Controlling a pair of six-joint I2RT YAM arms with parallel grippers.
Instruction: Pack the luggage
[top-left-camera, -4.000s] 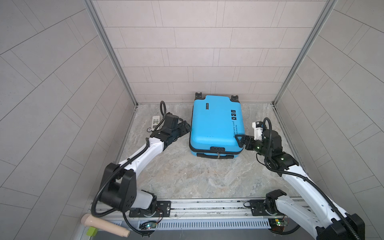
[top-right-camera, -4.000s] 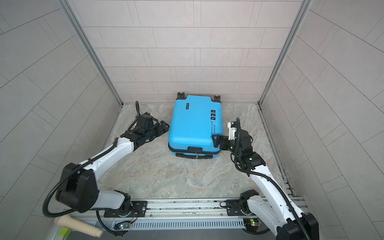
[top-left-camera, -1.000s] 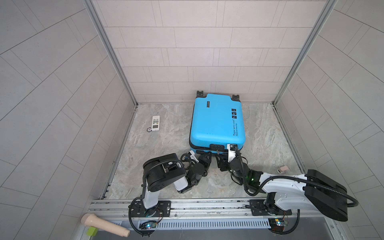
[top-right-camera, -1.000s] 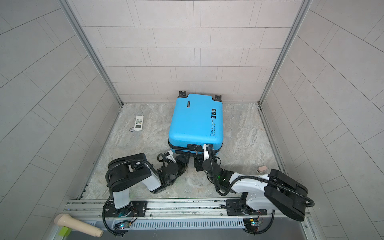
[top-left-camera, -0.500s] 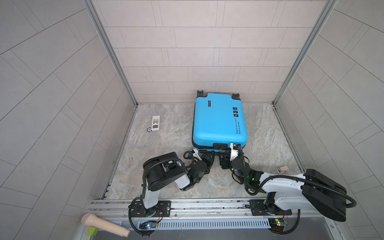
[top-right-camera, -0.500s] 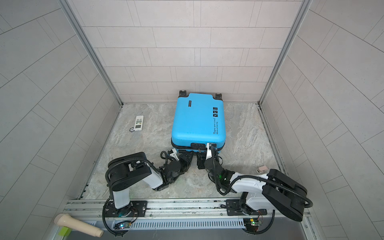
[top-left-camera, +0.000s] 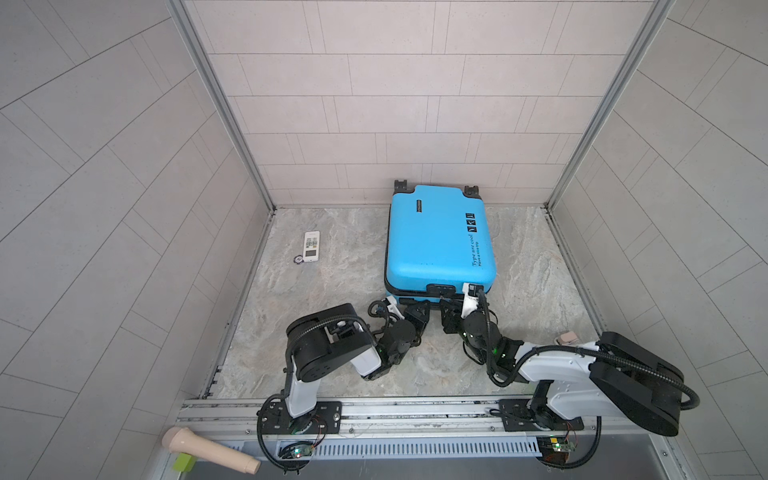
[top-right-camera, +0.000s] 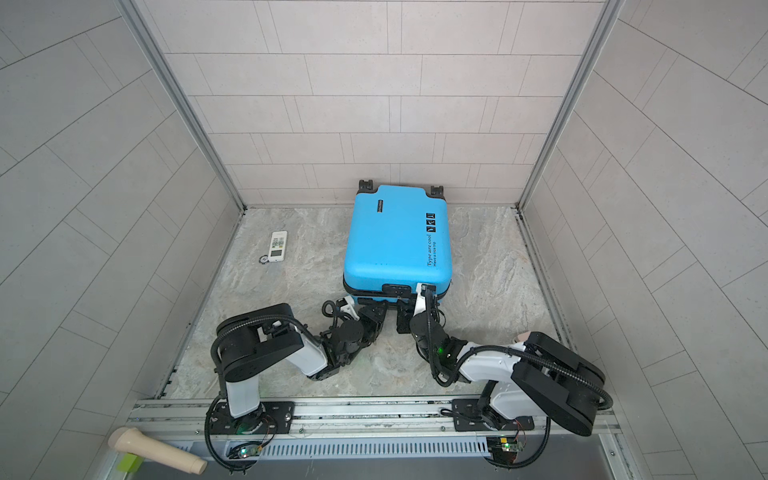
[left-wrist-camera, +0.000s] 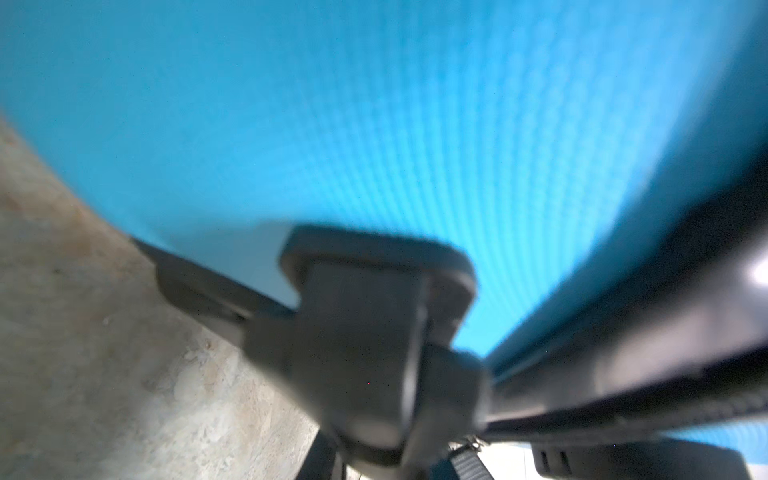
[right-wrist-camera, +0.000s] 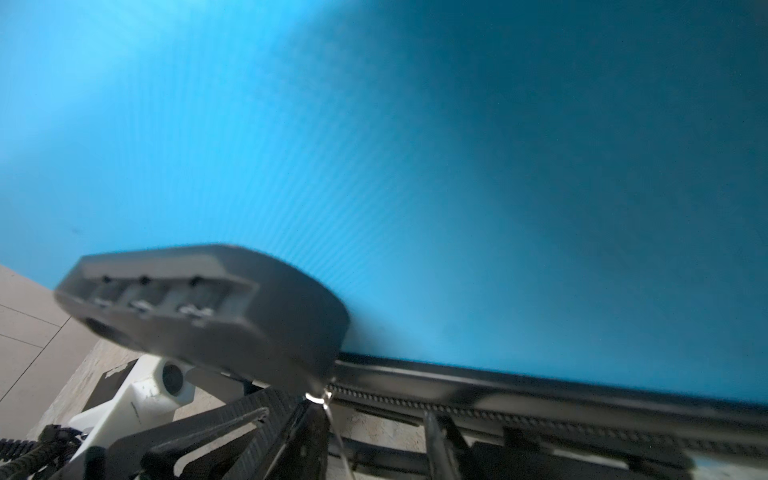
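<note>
Luggage (top-left-camera: 438, 241) lies shut at the floor's (top-left-camera: 332, 291) back edge, its blue shell lettered black in both top views. The right wrist view shows its lock (right-wrist-camera: 199, 316). Left gripper (top-left-camera: 422, 308) and right gripper (top-left-camera: 447, 311) meet its near end. I cannot tell how their jaws stand.

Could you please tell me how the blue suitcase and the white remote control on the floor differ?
The suitcase is bright blue with black trim; the remote control is white. The suitcase is by far the larger of the two. The suitcase sits centre-right with its wheels toward the back wall, while the remote control lies apart from it, over on the left. Both lie flat on the marbled floor.
</note>
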